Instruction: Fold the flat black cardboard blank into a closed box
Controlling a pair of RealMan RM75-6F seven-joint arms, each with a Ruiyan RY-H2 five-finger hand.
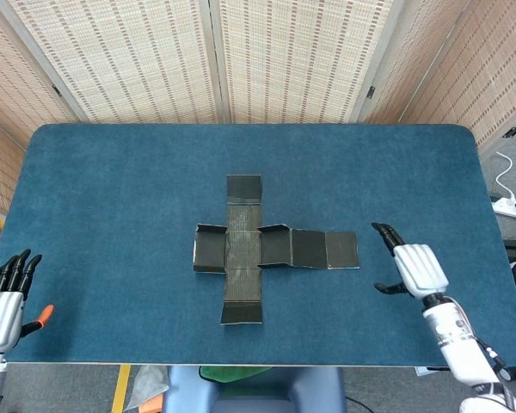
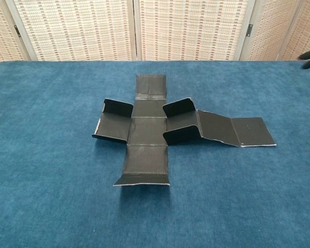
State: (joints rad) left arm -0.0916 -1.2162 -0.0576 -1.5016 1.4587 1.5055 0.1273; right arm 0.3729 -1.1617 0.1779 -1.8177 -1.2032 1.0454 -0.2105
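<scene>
A black cardboard blank [image 1: 262, 249] lies unfolded mid-surface [image 1: 112, 189], some flaps half-raised. The right robot hand [image 1: 415, 268] hovers empty, fingers apart, near its long right-hand arm, likely to begin folding; the left robot hand [image 1: 4, 292] waits empty off the left edge.

black cardboard blank [image 1: 262, 249] on blue table [image 1: 103, 198]

You see a black cardboard blank [image 1: 260, 249] with pale cut edges on a deep blue felt table [image 1: 112, 189]. Your hands, left hand [image 1: 2, 301] and right hand [image 1: 415, 265], are silver-white with black fingers, before beige woven screens [image 1: 284, 60].
</scene>
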